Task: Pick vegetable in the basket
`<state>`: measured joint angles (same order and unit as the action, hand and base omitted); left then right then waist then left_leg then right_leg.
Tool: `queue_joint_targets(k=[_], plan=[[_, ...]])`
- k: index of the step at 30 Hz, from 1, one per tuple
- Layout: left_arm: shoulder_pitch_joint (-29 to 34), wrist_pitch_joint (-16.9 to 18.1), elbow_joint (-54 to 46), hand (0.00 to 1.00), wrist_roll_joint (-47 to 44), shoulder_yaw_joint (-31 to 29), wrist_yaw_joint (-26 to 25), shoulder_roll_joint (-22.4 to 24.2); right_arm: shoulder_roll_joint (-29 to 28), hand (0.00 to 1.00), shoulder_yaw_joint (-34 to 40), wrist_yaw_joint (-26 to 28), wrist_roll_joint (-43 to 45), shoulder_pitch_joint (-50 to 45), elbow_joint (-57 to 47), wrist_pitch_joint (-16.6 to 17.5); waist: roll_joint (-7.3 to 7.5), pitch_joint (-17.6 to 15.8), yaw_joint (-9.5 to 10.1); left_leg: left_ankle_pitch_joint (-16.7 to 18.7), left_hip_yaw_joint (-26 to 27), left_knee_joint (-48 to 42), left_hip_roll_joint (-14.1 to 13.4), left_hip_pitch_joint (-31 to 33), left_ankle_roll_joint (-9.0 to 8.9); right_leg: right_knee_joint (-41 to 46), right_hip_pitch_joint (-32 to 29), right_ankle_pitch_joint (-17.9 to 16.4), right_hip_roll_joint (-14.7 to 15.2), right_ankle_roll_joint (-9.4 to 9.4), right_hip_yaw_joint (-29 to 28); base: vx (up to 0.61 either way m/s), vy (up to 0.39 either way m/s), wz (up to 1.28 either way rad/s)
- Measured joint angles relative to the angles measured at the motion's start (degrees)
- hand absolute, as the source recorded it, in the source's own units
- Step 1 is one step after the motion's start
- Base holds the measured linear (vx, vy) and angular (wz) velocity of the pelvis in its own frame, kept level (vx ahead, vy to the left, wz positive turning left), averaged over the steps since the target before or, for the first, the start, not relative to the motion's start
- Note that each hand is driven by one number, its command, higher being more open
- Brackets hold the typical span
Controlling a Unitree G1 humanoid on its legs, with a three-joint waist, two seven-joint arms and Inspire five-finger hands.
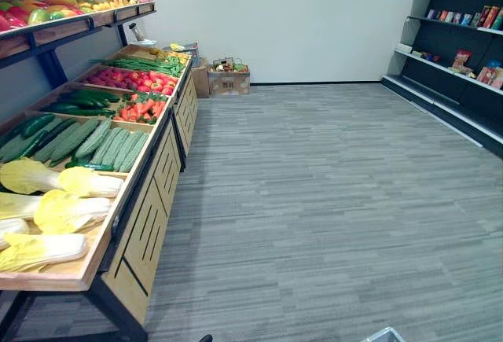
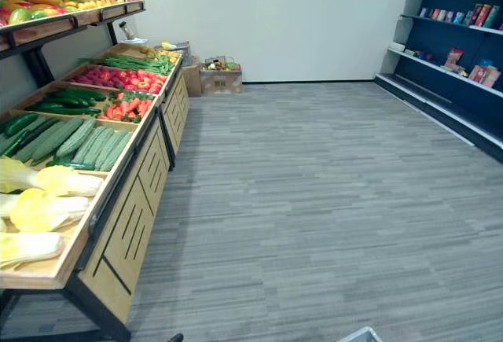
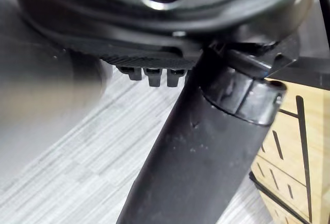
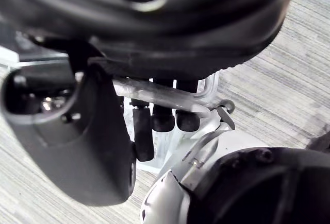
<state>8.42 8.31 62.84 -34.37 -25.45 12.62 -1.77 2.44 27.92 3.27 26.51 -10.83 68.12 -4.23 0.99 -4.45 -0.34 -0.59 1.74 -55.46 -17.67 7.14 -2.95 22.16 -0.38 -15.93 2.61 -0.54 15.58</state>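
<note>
The vegetable-stocked surface (image 1: pixel 55 279) was ranged along the left side beside open floor (image 1: pixel 330 200); the basket handle (image 4: pixel 170 96) was clasped by the right hand (image 4: pixel 162 121), and the left hand (image 3: pixel 149 59) was relaxed, empty.

Dark shelves (image 1: pixel 452 71) with packets (image 1: pixel 489 18) at right; cardboard box (image 1: pixel 229 82) against far white wall (image 1: pixel 275 20)

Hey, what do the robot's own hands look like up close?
Both are dark. The left robot hand has a glossy rounded housing with a ribbed edge and a thick, smooth black thumb. The right robot hand has the same rounded dark housing, a bulky thumb with small screws, and slim black fingers with rounded tips.
</note>
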Motion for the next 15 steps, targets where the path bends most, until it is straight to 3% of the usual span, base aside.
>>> queue_joint_targets(k=[1, 3, 4, 5, 6, 7, 8, 9, 11, 15], plan=[[-0.23, 0.45, 0.5, 1.0, -1.2, 0.84, 0.59, -0.78, -0.07, 0.0, 0.53, -0.04, 0.01, -0.02, 0.66, -0.3, 0.14, -0.84, 0.49, 7.44, 2.36, -2.16, -0.27, 0.84, -0.45, -3.65, 4.46, 1.06, 0.0, -0.76, 0.17, 0.34, -0.036, 0.1], [-0.56, 1.21, 1.39, 1.0, -1.43, 2.76, 0.9, -1.23, 0.37, 0.0, 2.3, 0.21, 0.03, 0.43, 0.81, -0.2, 0.88, -1.0, 0.37, 14.11, 8.38, 4.25, 1.7, 2.86, -1.19, -7.12, 7.96, 1.91, 1.59, -0.41, 0.55, 0.29, 0.018, 0.09], [-0.85, 1.21, 1.65, 1.0, -1.42, 3.53, 1.15, -1.14, 0.46, 0.0, 3.05, 0.51, 0.03, 0.92, 0.64, -0.05, 0.93, -1.11, 0.25, 14.49, 11.89, 13.93, 4.04, 4.05, -1.07, -8.51, 9.25, 2.21, 2.74, 0.1, 1.21, 0.26, 0.059, 0.1], [-0.89, 1.2, 1.65, 1.0, -1.42, 3.92, 1.27, -0.95, 0.43, 0.0, 3.55, 0.6, 0.04, 1.1, 0.43, -0.07, 0.81, -1.2, 0.23, 14.12, 13.03, 19.67, 5.27, 4.38, -1.03, -9.12, 9.9, 2.35, 3.11, 0.35, 1.45, 0.28, 0.1, 0.17], [-0.92, 1.32, 1.63, 1.0, -1.38, 3.84, 1.51, -0.23, 0.43, 0.0, 4.9, 0.62, 0.06, 1.13, 0.05, 0.16, 0.37, -1.38, 0.3, 10.61, 13.48, 31.99, 7.66, 5.0, -0.29, -10.17, 11.48, 2.45, 3.32, 0.62, 1.86, 0.26, 0.113, 0.12], [-0.82, 1.5, 1.63, 1.0, -1.38, 3.74, 1.53, 0.16, 0.59, 0.0, 4.9, 0.75, 0.08, 1.11, 0.0, 0.32, 0.11, -1.47, 0.42, 7.33, 13.41, 37.55, 8.46, 5.04, 0.25, -10.41, 11.91, 2.4, 3.23, 0.92, 1.87, 0.36, 0.187, -0.12], [-0.31, 1.67, 1.59, 1.0, -1.38, 3.24, 1.53, 0.85, 0.5, 0.0, 4.15, 1.07, 0.13, 0.88, -0.17, 0.45, 0.02, -1.32, 1.62, -2.17, 12.75, 41.86, 9.34, 4.11, 2.16, -10.45, 12.86, 1.95, 3.18, 1.93, 0.73, 0.48, 0.207, -0.17], [-0.19, 1.65, 1.49, 1.0, -1.17, 1.96, 1.46, 0.23, -0.74, 0.0, 2.11, 1.3, 0.5, 0.86, -0.78, 0.79, 1.51, -1.0, 1.62, -2.09, 13.03, 43.55, 11.29, 3.41, 2.94, -10.7, 13.06, 2.16, 4.38, 2.88, -0.1, 0.4, 0.168, -0.09], [-0.79, 2.38, 0.94, 1.0, -0.94, 1.95, 1.56, -0.68, -2.27, 0.0, 0.94, 1.49, 0.58, 1.19, -2.07, 1.16, 3.72, -1.21, 1.67, -1.66, 13.15, 44.19, 12.63, 3.17, 3.24, -11.15, 13.04, 3.68, 5.51, 3.27, -1.41, 0.38, 0.138, 0.26], [0.25, 2.41, 0.87, 1.0, -0.89, 2.06, 1.44, -0.26, -2.54, 0.0, 0.79, 1.94, -1.74, 1.85, -2.68, 1.29, 3.33, -1.0, 3.1, -0.92, 16.75, 44.77, 13.29, -0.41, 4.33, -8.52, 14.04, 9.15, 6.48, 5.17, -5.48, 0.27, 0.131, 0.12]])
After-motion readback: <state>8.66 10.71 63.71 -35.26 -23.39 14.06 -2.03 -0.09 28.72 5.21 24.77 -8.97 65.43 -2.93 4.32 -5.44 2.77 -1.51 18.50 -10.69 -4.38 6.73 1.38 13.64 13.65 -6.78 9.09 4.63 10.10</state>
